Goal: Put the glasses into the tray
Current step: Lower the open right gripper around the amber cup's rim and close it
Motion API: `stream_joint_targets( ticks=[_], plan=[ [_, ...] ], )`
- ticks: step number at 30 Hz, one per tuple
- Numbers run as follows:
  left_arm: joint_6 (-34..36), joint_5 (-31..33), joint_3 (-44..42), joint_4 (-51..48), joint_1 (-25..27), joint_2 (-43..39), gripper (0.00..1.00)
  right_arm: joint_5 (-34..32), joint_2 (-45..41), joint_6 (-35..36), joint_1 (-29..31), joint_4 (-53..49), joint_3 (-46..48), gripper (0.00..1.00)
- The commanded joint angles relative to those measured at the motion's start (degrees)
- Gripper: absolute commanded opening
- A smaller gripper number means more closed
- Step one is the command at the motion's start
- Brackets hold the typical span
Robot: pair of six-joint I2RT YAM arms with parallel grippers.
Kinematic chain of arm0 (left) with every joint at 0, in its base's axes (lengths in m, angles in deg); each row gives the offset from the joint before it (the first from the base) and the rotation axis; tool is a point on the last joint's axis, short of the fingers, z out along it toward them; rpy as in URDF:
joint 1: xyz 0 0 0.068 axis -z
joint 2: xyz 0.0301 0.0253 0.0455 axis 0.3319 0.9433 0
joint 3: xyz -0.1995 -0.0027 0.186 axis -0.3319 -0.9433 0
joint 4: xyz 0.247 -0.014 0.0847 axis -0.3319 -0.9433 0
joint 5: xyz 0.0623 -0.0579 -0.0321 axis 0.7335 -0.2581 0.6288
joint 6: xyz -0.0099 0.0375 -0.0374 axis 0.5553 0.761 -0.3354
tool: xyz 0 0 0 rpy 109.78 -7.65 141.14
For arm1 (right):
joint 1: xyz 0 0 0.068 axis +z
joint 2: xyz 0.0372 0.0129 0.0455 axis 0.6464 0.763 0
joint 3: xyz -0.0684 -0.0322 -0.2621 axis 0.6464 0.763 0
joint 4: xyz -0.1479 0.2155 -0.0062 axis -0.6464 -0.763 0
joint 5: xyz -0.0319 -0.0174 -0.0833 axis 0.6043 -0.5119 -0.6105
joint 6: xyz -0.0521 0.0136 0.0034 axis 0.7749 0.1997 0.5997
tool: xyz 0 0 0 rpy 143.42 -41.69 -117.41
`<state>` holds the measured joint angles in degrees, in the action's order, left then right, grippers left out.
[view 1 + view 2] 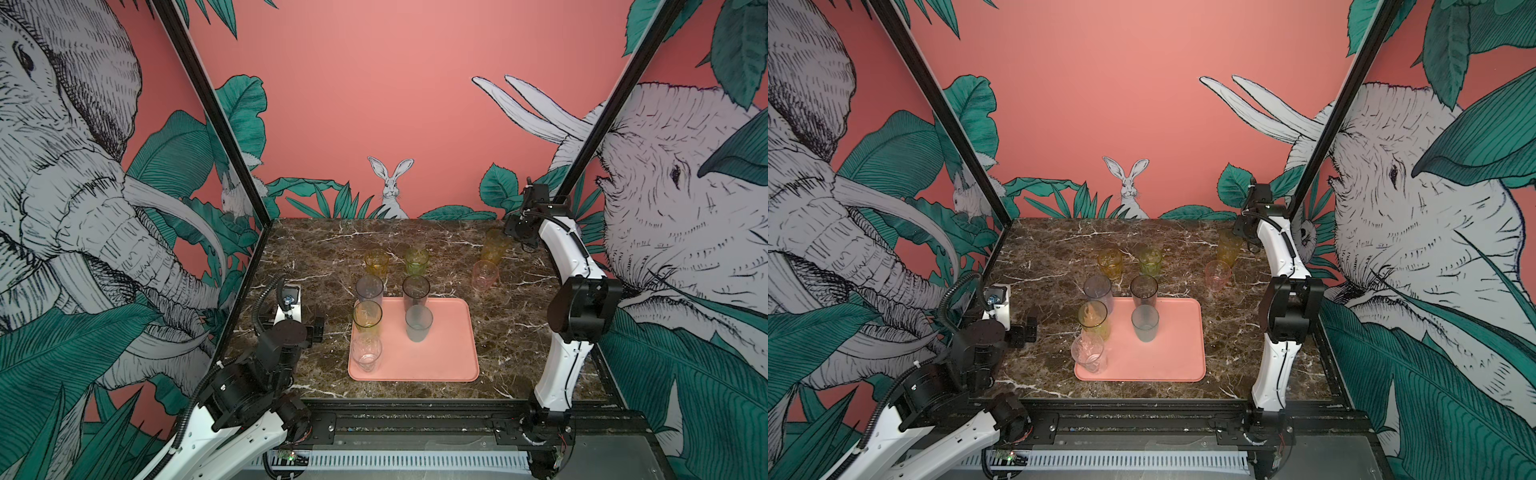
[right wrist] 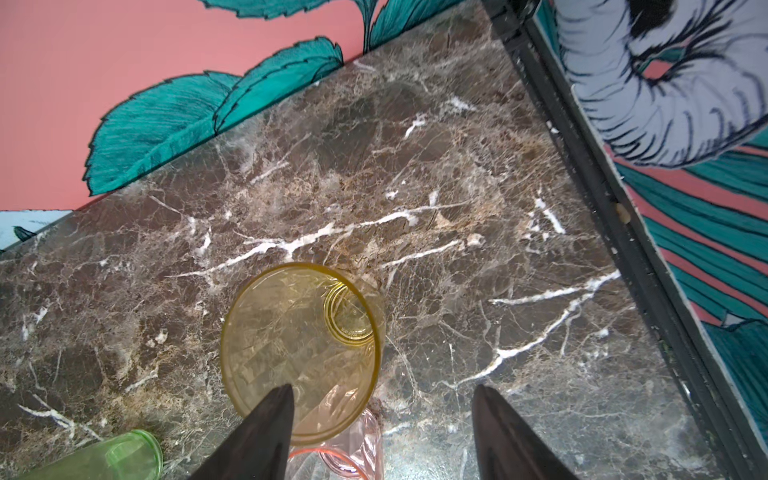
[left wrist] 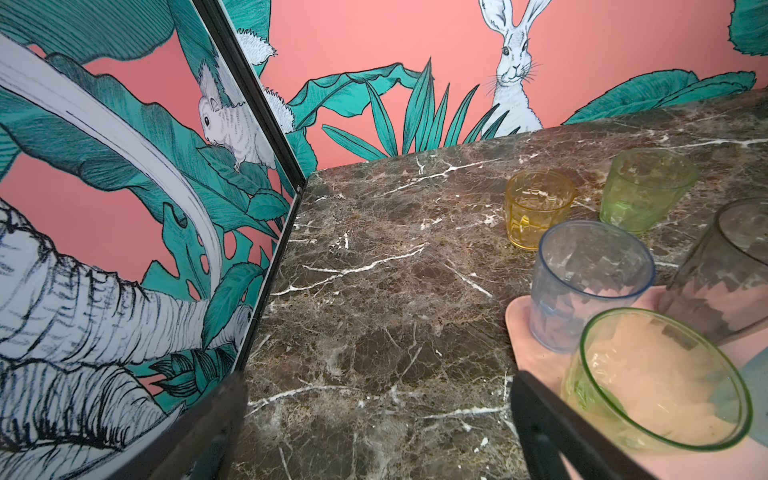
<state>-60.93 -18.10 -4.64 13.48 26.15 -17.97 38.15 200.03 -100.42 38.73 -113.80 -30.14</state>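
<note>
The salmon-pink tray (image 1: 449, 353) lies at the table's front middle. A clear glass (image 1: 366, 353), a yellow-green one (image 1: 367, 318) and a frosted one (image 1: 419, 323) stand on it. A grey glass (image 1: 369, 289) and a smoky dark one (image 1: 415, 293) stand at its back edge. Behind them on the marble are a short amber glass (image 1: 376, 262) and a green one (image 1: 417, 260). At the back right are a tall amber glass (image 2: 301, 345) and a pink one (image 1: 485, 274). My right gripper (image 2: 382, 388) hovers open over the tall amber glass, one finger above its mouth. My left gripper (image 3: 378, 399) is open and empty left of the tray.
Wallpapered side panels with black frame posts (image 1: 216, 116) close in the table on the left and right. The right arm's elbow (image 1: 586, 307) hangs over the table's right edge. A black rail (image 1: 415, 419) runs along the front.
</note>
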Motion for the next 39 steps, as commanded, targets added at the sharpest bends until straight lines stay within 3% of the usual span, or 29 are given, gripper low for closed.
stream_joint_targets(
  ticks=[1,39],
  plan=[
    [-0.8,1.1,-0.3,-0.2,-0.2,0.3,0.99,1.0,0.9,-0.1,-0.4,-1.4,-1.7,0.69],
    [-0.8,0.8,-0.4,0.1,-0.2,0.7,0.99,4.2,6.2,-0.3,-1.3,-0.8,-1.9,0.52]
  ],
)
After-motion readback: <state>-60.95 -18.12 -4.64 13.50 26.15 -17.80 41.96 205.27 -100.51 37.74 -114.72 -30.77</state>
